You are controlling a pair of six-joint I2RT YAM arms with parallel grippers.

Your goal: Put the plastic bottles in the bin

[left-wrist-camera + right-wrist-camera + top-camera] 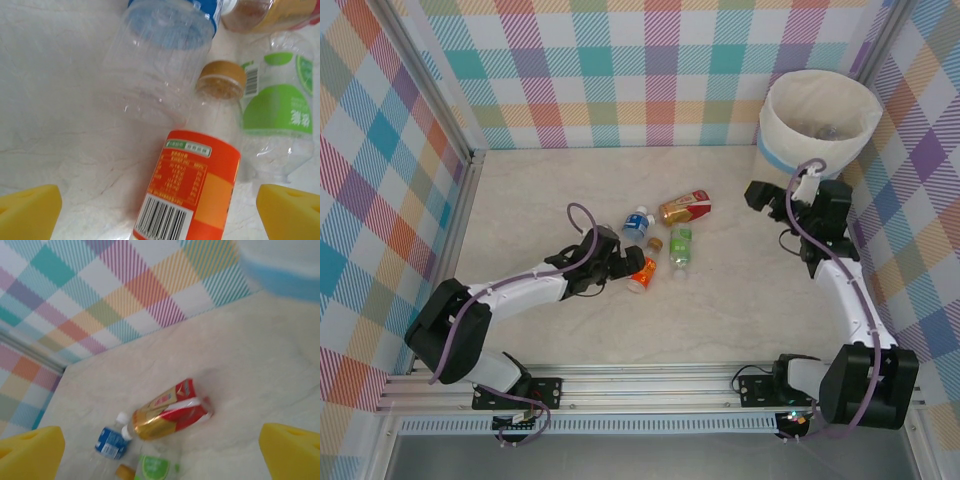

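Several plastic bottles lie in a cluster mid-table: an orange-labelled one (643,273), a blue-labelled one (638,225), a green-labelled one (681,247) and a red-and-gold one (685,208). My left gripper (624,267) is low over the orange-labelled bottle (192,185), open, with its yellow fingertips (30,212) apart on either side of the bottle's lower body. The white bin (820,120) stands at the far right corner. My right gripper (772,200) hangs open and empty left of the bin, facing the red-and-gold bottle (170,412).
Plaid walls close off the back and both sides. A metal rail runs along the near edge. The blue-labelled bottle (165,50) and the green-labelled bottle (277,110) crowd the orange one's gold cap (222,77). Bare tabletop lies between the cluster and the bin (285,265).
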